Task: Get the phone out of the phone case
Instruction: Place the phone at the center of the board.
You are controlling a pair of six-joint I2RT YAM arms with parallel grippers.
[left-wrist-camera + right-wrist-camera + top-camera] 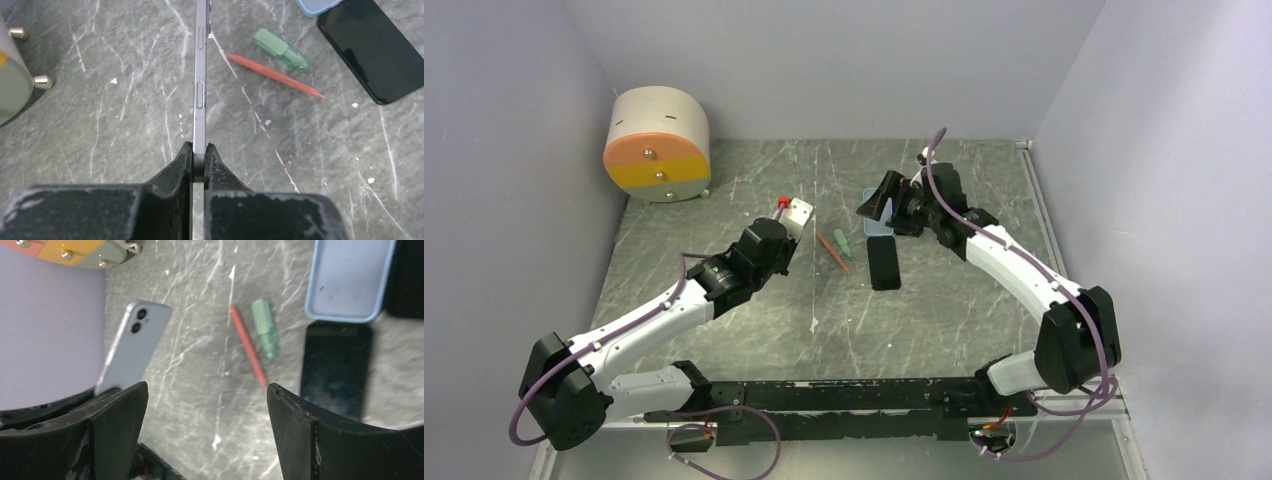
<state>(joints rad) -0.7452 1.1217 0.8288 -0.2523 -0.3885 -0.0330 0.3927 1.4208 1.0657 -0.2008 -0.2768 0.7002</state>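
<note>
My left gripper (199, 155) is shut on the bottom edge of a pale silver-blue phone (200, 75), which it holds edge-on above the table. From the right wrist view the phone (132, 342) shows its back with two camera lenses. The light blue phone case (348, 277) lies empty and open side up on the table, apart from the phone. My right gripper (207, 387) hangs open over the table just by the case (877, 212), with nothing between its fingers. The left gripper (789, 222) sits left of centre in the top view.
A black phone-like slab (884, 263) lies flat just in front of the case. A red pen (836, 252) and a green cap (841, 240) lie between the two grippers. A beige, orange and yellow drum with knobs (656, 145) stands at the back left. Grey walls close in three sides.
</note>
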